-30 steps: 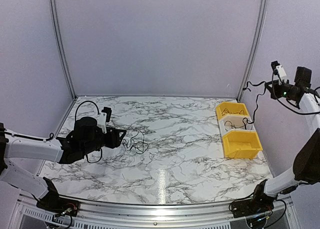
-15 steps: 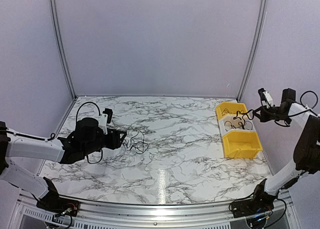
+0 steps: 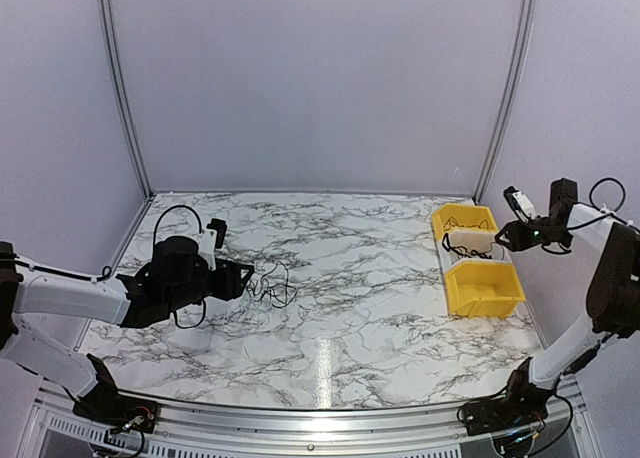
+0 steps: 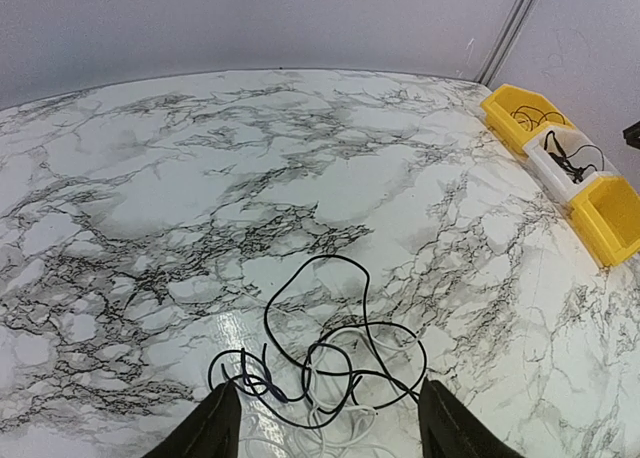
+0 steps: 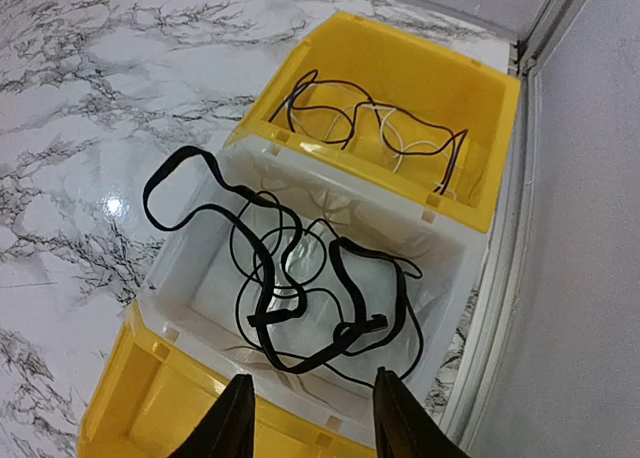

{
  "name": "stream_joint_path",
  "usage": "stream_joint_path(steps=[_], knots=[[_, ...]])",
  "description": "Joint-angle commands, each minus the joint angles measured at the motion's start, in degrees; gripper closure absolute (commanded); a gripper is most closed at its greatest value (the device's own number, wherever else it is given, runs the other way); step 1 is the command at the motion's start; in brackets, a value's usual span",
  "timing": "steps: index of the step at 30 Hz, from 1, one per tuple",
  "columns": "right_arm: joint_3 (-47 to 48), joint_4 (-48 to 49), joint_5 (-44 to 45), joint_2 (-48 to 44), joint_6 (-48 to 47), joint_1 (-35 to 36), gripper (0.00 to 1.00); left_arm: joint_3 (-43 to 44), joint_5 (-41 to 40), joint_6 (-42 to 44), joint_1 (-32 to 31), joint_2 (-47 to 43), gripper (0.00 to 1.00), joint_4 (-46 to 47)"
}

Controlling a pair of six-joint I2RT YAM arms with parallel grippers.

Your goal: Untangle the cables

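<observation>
Cables (image 4: pixel 330 363) in one loose black-and-pale tangle on marble table (image 3: pixel 380 308), at 9 o'clock. Left arm stretched low across the top from 8 o'clock, left gripper (image 4: pixel 328 390) right at the tangle; right arm raised and bent at 3 o'clock, right gripper (image 5: pixel 312 376) tipped down over white bin (image 5: pixel 200 278). Three bins in a row: one white between two yellow bins (image 5: pixel 420 88). Two black cables (image 5: pixel 270 318) coiled in the white one, one draped over its rim; two thin cables, one black and one white, in the far yellow. Left fingers (image 4: pixel 215 428) spread wide either side of the tangle's near loops, gripping nothing. Right fingers (image 5: pixel 228 423) parted, empty.
</observation>
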Motion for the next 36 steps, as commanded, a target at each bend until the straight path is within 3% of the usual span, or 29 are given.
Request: stream_joint_path(steps=[1, 4, 10, 18, 26, 36], knots=[[2.90, 0.00, 4.72, -6.71, 1.39, 3.51, 0.60, -0.40, 0.30, -0.45, 0.00, -0.80, 0.37, -0.62], [1.82, 0.45, 2.55, -9.15, 2.67, 8.72, 0.60, -0.69, -0.01, -1.94, 0.06, -1.07, 0.37, -1.60], [4.36, 4.13, 0.35, -7.06, 4.97, 28.96, 0.63, 0.57, -2.69, -7.39, 0.50, -0.21, 0.38, -10.32], [17.38, 4.59, 0.51, 11.93, 6.90, 49.81, 0.61, 2.08, 3.52, -11.20, 3.14, 5.10, 0.38, -12.30], [36.32, 5.41, -1.29, 33.11, 11.67, 59.05, 0.52, 5.01, 5.89, -11.78, 3.23, 8.21, 0.38, -12.30], [53.67, 2.39, -4.52, 49.98, 14.33, 62.04, 0.48, 4.11, 6.46, -12.89, 3.23, 5.57, 0.38, -12.30]])
